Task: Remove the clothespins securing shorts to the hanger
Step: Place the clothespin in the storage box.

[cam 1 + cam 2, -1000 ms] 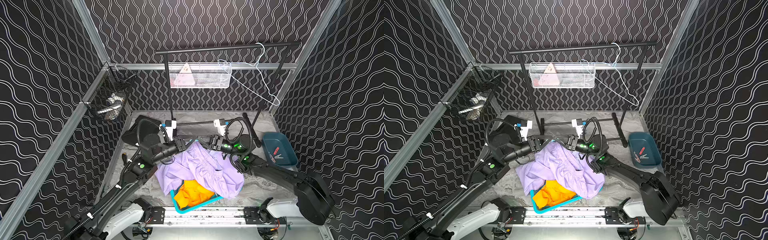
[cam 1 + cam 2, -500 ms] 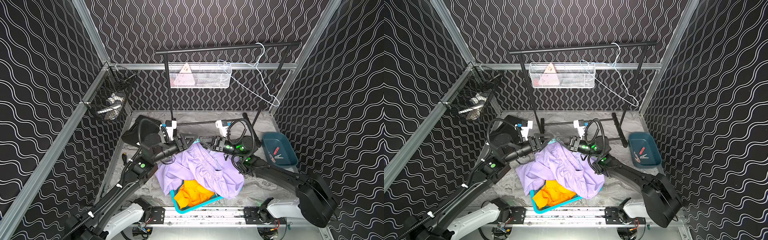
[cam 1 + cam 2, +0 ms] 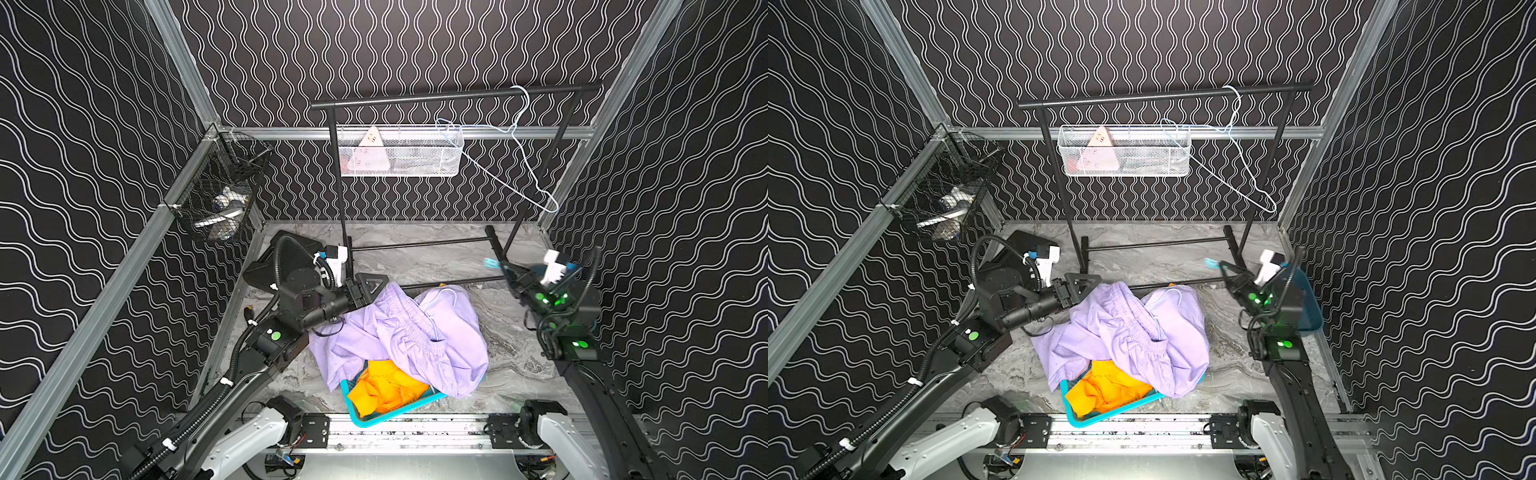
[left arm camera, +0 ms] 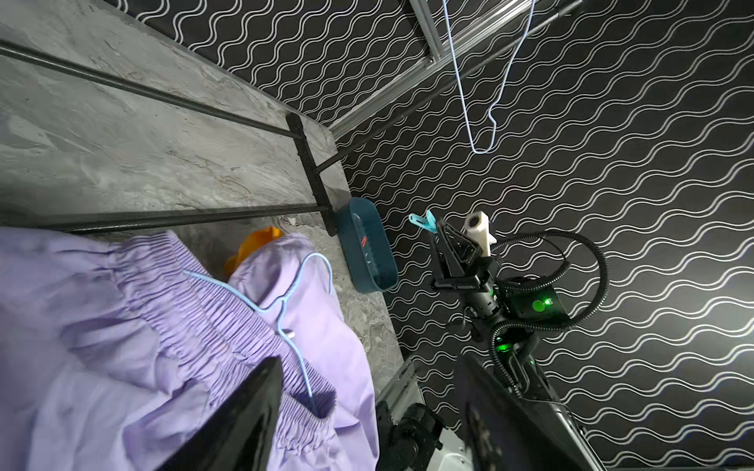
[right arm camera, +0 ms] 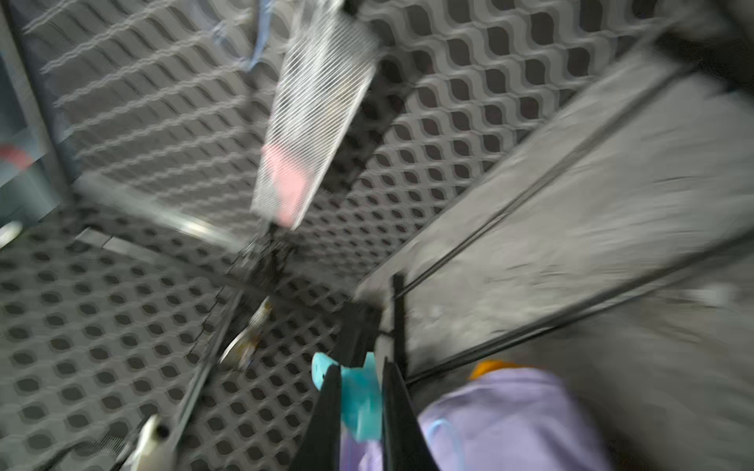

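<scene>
A pair of lilac shorts (image 3: pixel 415 332) lies crumpled in the middle of a grey marbled table (image 3: pixel 511 361), seen from above. A pale blue wire hanger (image 4: pixel 285 299) lies across the gathered waistband of the lilac shorts. The left claw (image 3: pixel 369 289) sits at the far left edge of the lilac shorts, just beside the waistband, its jaws spread wide and empty. The right claw (image 3: pixel 502 267) hangs in the air to the right of the lilac shorts, well apart from them, its jaws pinched on a light blue clothespin (image 3: pixel 490 263). Further right of the lilac shorts, against the wall, sits a dark teal bin (image 4: pixel 385 273) with a red clothespin (image 4: pixel 364 240) inside. Orange shorts (image 3: pixel 386 386) show from under the near edge of the lilac shorts, bundled in a turquoise basket (image 3: pixel 361 419). Behind the lilac shorts stands a black clothes rack (image 3: pixel 415 97), with a second wire hanger (image 3: pixel 514 126) hooked on its top bar.
</scene>
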### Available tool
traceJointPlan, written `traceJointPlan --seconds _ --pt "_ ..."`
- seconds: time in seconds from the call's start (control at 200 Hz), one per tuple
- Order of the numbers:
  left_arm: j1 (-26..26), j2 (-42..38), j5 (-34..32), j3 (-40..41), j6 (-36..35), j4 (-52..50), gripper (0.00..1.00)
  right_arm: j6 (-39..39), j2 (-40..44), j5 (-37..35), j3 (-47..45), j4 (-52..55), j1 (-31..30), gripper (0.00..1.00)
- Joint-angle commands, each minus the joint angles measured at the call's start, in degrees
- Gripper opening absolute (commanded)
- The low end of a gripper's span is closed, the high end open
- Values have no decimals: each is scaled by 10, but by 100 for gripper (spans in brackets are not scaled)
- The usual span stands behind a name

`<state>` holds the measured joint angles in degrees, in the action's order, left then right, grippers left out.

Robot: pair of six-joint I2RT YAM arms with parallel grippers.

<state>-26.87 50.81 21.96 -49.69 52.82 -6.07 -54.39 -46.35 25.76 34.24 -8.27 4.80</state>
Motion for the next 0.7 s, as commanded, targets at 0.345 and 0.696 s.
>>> traceJointPlan --seconds 0.345,0.696 --pt "0 -25 -22 24 -45 -52 70 12 -93 -310 -13 149 161 0" --pt "2 -28 -33 35 -63 -63 70 20 -203 -279 23 128 212 27"
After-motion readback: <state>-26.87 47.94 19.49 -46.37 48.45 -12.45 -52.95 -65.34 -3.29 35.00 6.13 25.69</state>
